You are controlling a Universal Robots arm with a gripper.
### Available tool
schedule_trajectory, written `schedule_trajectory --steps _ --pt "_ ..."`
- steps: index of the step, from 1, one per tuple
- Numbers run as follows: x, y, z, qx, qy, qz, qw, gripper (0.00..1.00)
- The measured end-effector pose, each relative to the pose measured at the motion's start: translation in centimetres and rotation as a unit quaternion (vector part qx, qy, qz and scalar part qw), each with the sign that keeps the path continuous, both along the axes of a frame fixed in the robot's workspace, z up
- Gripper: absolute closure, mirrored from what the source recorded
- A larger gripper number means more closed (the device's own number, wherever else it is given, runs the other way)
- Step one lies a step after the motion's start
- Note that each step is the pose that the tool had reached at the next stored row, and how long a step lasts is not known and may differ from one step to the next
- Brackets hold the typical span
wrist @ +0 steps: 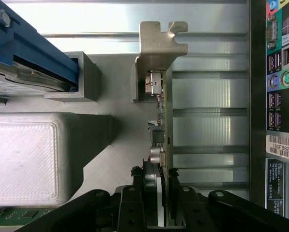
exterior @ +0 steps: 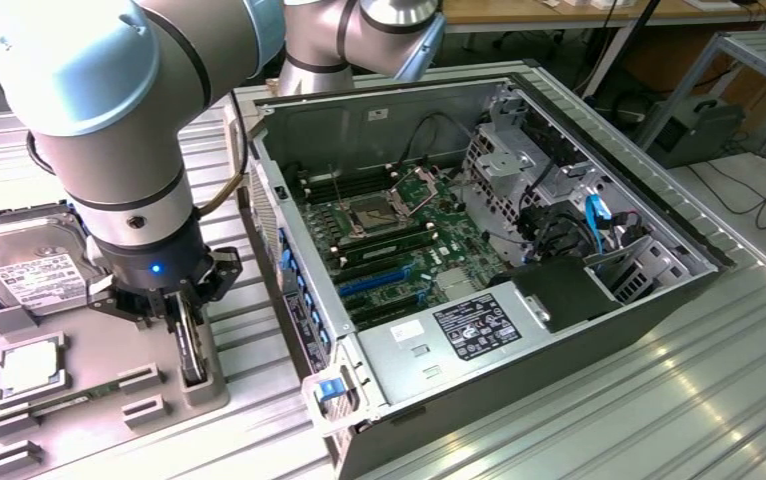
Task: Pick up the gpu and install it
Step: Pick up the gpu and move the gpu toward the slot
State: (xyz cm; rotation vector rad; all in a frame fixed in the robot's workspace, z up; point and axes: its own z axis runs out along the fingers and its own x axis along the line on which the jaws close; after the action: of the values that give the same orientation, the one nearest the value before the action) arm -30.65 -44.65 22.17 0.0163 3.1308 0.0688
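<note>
My pincer (exterior: 186, 318) (wrist: 158, 187) pinches the gpu (exterior: 194, 352) (wrist: 162, 121), which stands edge-on in its grey holder (exterior: 210, 392) just beside the computer case (exterior: 356, 120). The grip looks far from the metal bracket (wrist: 159, 46). Risk: the card pivots, binds in the holder slot, or slips free.

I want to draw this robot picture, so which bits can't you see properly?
- Exterior view: the arm covers one end of the hard drive.
- Exterior view: the gpu stands edge-on, its top inside the gripper, so its flat faces are unseen.
- Wrist view: the fingers hide the part of the gpu between them.
- Exterior view: the print on the case's sticker is too small to read.
</note>
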Motion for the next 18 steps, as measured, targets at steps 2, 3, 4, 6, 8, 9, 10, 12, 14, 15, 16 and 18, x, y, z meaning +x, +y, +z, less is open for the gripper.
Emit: schedule_trajectory --steps 2,3,4,6,8,9,10,12,14,15,16,18 --pt "0.0 0.0 0.05 0.0002 0.0 0.0 1.0 0.7" --pt "0.0 0.0 0.15 0.0005 0.0 0.0 1.0 0.7" --pt "0.0 0.0 0.28 0.001 0.0 0.0 1.0 0.7" --pt "0.0 0.0 0.55 0.0012 0.0 0.0 1.0 0.7" --pt "0.0 0.0 0.94 0.0012 -0.0001 0.0 1.0 0.7" --pt "0.0 0.0 1.18 0.0012 0.0 0.0 1.0 0.7" --pt "0.0 -0.01 1.41 0.0012 0.0 0.0 1.0 0.7" --pt "0.0 0.0 1.81 0.0012 0.0 0.0 1.0 0.7" --pt "0.0 0.0 2.36 0.0012 0.0 0.0 1.0 0.7" --pt "0.0 0.0 2.56 0.0012 0.0 0.0 1.0 0.7" --pt "0.0 0.0 2.79 0.0012 0.0 0.0 1.0 0.7" --pt "0.0 0.0 3.27 0.0012 0.0 0.0 1.0 0.7"
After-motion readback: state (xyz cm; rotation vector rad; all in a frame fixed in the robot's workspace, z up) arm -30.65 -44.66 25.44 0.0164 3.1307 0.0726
